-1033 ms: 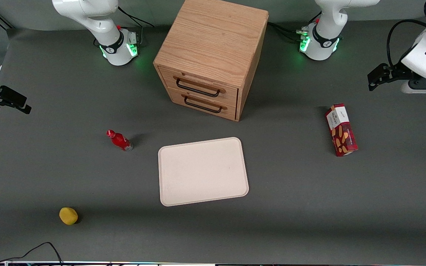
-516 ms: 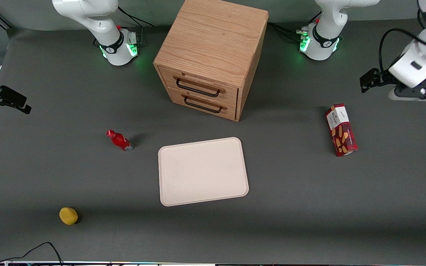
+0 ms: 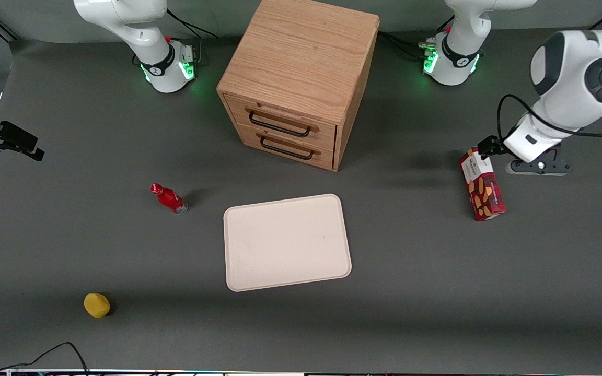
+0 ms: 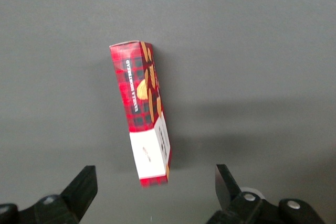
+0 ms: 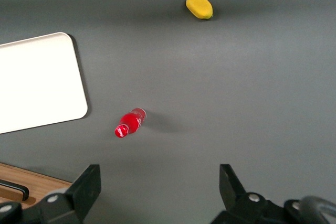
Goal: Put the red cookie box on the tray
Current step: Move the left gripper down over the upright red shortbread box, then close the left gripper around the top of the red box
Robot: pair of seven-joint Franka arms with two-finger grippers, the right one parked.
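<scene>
The red cookie box (image 3: 482, 184) lies flat on the grey table toward the working arm's end, white end pointing to the arm bases; it also shows in the middle of the left wrist view (image 4: 142, 103). My gripper (image 3: 488, 147) hovers above the box's white end, open, with its fingers (image 4: 84, 187) spread wide on either side of that end and nothing held (image 4: 155, 176). The pale cream tray (image 3: 286, 241) lies in front of the drawer cabinet, well apart from the box, with nothing on it; two corners show in the right wrist view (image 5: 37, 82).
A wooden two-drawer cabinet (image 3: 296, 78) stands near the arm bases. A small red bottle (image 3: 169, 199) lies beside the tray toward the parked arm's end. A yellow lemon-like object (image 3: 96, 305) sits nearer the front camera.
The working arm has swung in from the table's end and come down, bringing the gripper over the box's white end. The box and tray have not moved.
</scene>
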